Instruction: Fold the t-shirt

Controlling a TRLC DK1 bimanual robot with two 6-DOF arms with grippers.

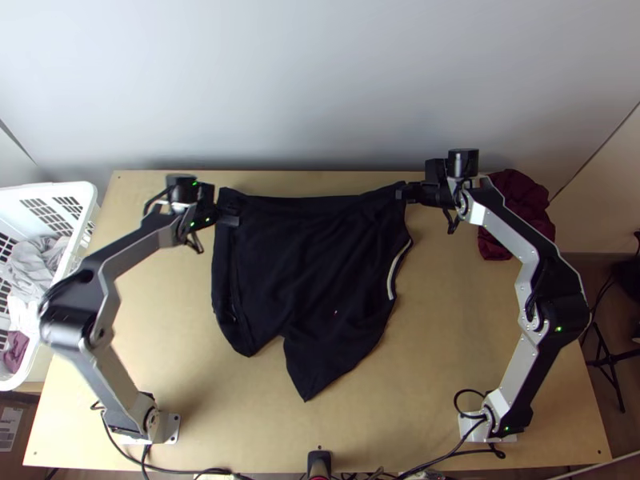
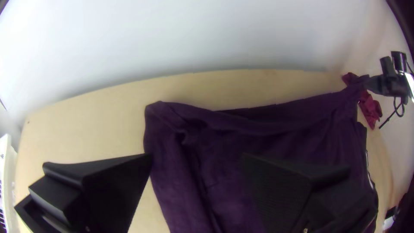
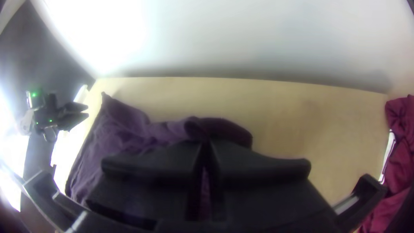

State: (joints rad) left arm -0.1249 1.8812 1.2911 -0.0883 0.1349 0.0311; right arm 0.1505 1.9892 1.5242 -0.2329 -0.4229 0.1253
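T-shirt, dark, is laid out unevenly over the table's middle and far part, its near edge notched. Its far right corner is pinched by the right gripper. The left gripper is spread wide at the far left corner, nothing clasped. Maroon cloth is bunched at far right; clothes are held in a white basket at left.

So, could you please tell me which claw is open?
The left claw: its fingers stand apart, whereas the right claw is shut on the dark t-shirt.
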